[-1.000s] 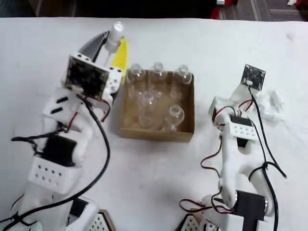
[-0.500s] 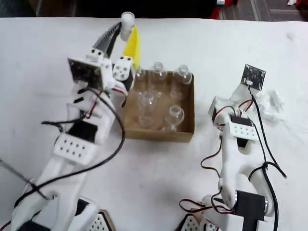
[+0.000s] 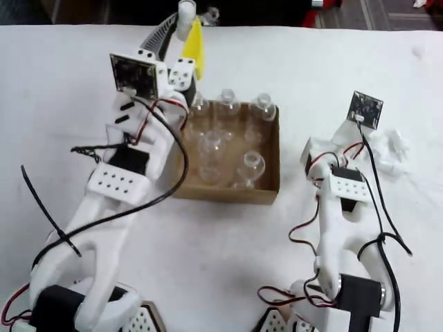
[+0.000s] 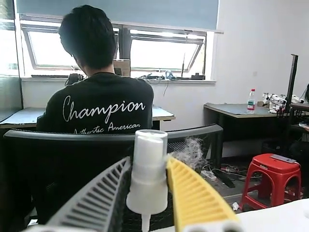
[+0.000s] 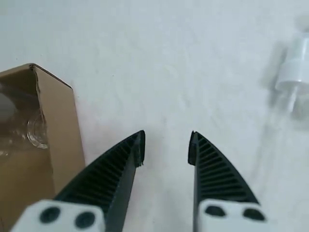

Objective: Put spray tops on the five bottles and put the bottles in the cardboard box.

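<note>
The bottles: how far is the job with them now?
Done: five bottles stand in the box, none capped as far as shows. In hand: the left gripper is shut on one spray top, raised past the box's far corner. Left: fit all five; more tops lie on the table near the open right gripper.

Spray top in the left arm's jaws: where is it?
High view: the spray top sits in the jaws of the left gripper, up at the far edge of the table, just past the cardboard box's far left corner.
</note>
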Controlling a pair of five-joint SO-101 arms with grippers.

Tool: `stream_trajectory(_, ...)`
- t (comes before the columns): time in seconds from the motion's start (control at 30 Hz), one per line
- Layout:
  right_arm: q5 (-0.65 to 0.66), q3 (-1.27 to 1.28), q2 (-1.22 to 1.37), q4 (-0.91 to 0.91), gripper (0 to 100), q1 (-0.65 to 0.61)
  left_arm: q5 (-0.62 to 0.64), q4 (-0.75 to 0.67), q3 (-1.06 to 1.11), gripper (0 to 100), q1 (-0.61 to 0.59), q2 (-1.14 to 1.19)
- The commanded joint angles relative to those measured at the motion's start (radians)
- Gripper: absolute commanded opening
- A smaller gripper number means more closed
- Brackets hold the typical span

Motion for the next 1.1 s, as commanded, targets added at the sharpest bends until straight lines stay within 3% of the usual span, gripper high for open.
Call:
stream_trajectory(0.0, 0.012, -0.005, -0.005, -0.019, 12.7, -0.002, 0.009, -0.026, -0.051, 2, 0.007, -0.004)
stream_trajectory(1.07, 0.012, -0.005, -0.005, -0.019, 12.7, -0.002, 0.006, -0.032, -0.187, 2, 0.001, 0.17)
